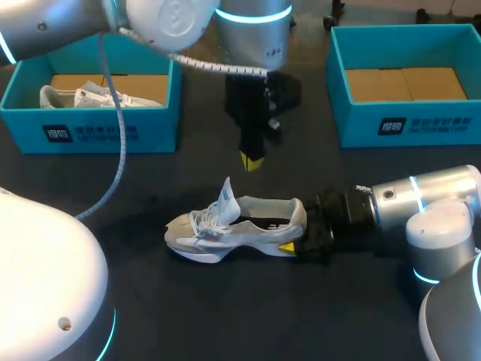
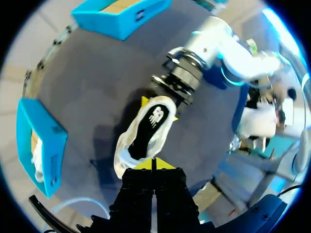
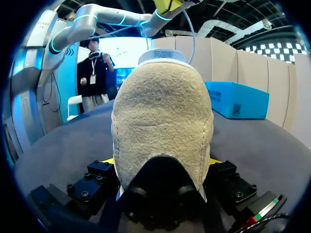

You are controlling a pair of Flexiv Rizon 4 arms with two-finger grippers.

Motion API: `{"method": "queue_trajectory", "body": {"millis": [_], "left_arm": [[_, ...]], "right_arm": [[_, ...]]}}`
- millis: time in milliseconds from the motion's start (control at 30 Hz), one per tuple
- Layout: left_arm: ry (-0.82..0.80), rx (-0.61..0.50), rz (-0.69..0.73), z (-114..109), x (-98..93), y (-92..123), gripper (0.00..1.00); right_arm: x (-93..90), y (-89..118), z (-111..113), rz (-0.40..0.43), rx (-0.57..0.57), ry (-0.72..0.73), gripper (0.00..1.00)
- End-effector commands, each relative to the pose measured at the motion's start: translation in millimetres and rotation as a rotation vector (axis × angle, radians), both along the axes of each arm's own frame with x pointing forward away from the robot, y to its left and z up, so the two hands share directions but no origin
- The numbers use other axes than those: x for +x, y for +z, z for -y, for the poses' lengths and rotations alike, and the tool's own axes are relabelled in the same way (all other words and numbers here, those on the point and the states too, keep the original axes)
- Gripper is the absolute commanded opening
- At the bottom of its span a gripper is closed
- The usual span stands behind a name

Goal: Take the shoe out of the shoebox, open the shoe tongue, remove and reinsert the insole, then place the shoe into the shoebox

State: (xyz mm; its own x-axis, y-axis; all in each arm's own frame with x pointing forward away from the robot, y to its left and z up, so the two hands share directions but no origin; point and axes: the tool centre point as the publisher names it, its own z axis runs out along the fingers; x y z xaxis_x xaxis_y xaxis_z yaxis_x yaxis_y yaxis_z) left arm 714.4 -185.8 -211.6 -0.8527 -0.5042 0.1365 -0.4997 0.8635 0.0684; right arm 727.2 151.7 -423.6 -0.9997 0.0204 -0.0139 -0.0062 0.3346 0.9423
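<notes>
A white sneaker (image 1: 233,226) lies on the dark table, toe to the left, its tongue (image 1: 225,197) standing up. A black insole (image 2: 151,121) shows inside it. My right gripper (image 1: 294,229) is shut on the heel (image 3: 163,126), a yellow fingertip (image 3: 108,161) on each side. My left gripper (image 1: 252,160) hangs above and behind the shoe, shut on nothing; its own view shows the joined yellow tips (image 2: 154,164) over the toe end. The empty blue shoebox (image 1: 406,120) stands at the back right.
A second blue box (image 1: 90,131) at the back left holds another white shoe (image 1: 83,96). My left arm's cable (image 1: 120,150) hangs down over that box toward the table. There is open tabletop in front of the sneaker.
</notes>
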Motion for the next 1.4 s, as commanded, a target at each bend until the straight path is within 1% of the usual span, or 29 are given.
{"method": "queue_trajectory", "body": {"millis": [33, 233, 267, 300, 433, 500, 533, 567, 633, 667, 700, 1033, 1067, 1167, 1200, 1267, 1400], "left_arm": [[-0.438, -0.162, 0.012, -4, -4.0, -10, 0.00], [-0.438, -0.162, 0.012, -4, -4.0, -10, 0.00], [-0.418, -0.142, 0.083, -4, -7.2, -13, 0.00], [-0.444, -0.135, 0.109, -2, -9.8, -16, 0.00], [-0.497, -0.176, 0.118, 7, -15.9, -33, 0.00], [-0.512, -0.162, 0.104, 12, -18.5, -44, 0.00], [-0.519, -0.167, 0.121, 15, -20.2, -50, 0.00], [-0.528, -0.160, 0.106, 17, -21.8, -56, 0.00], [-0.536, -0.171, 0.098, 18, -23.4, -63, 0.00], [-0.565, -0.188, 0.077, 17, -23.9, -67, 0.00], [-0.580, -0.203, 0.053, 15, -22.9, -68, 0.00], [-0.580, -0.203, 0.053, 15, -22.9, -68, 0.00], [-0.581, -0.175, 0.074, 19, -22.1, -73, 0.00], [-0.578, -0.145, 0.065, 28, -17.1, -90, 0.00], [-0.578, -0.144, 0.070, 30, -15.3, -97, 0.00], [-0.566, -0.138, 0.036, 32, -11.5, -109, 0.00], [-0.554, -0.137, 0.003, 35, -6.4, -127, 0.00]], "right_arm": [[-0.7, -3, -4, 0.000, -0.006, 0.000, 0.00], [-0.7, -3, -4, 0.000, -0.006, 0.000, 0.00], [-0.7, -3, -4, 0.000, -0.006, 0.000, 0.00], [-0.7, -3, -4, 0.000, -0.006, 0.000, 0.00], [-0.7, -3, -4, 0.000, -0.006, 0.000, 0.00], [-0.7, -3, -4, 0.000, -0.006, 0.000, 0.00], [-0.7, -3, -4, 0.000, -0.006, 0.000, 0.00], [-0.7, -3, -4, 0.000, -0.006, 0.000, 0.00], [-0.7, -3, -4, 0.000, -0.006, 0.000, 0.00], [-0.7, -3, -4, 0.000, -0.006, 0.000, 0.00], [-0.7, -3, -4, 0.000, -0.006, 0.000, 0.00], [-0.7, -3, -4, 0.000, -0.006, 0.000, 0.00], [-0.7, -3, -4, 0.000, -0.006, 0.000, 0.00], [-0.7, -3, -4, 0.000, -0.006, 0.000, 0.00], [-0.7, -3, -4, 0.000, -0.006, 0.000, 0.00], [-0.7, -3, -4, 0.000, -0.006, 0.000, 0.00], [-0.7, -3, -4, 0.000, -0.006, 0.000, 0.00]]}}
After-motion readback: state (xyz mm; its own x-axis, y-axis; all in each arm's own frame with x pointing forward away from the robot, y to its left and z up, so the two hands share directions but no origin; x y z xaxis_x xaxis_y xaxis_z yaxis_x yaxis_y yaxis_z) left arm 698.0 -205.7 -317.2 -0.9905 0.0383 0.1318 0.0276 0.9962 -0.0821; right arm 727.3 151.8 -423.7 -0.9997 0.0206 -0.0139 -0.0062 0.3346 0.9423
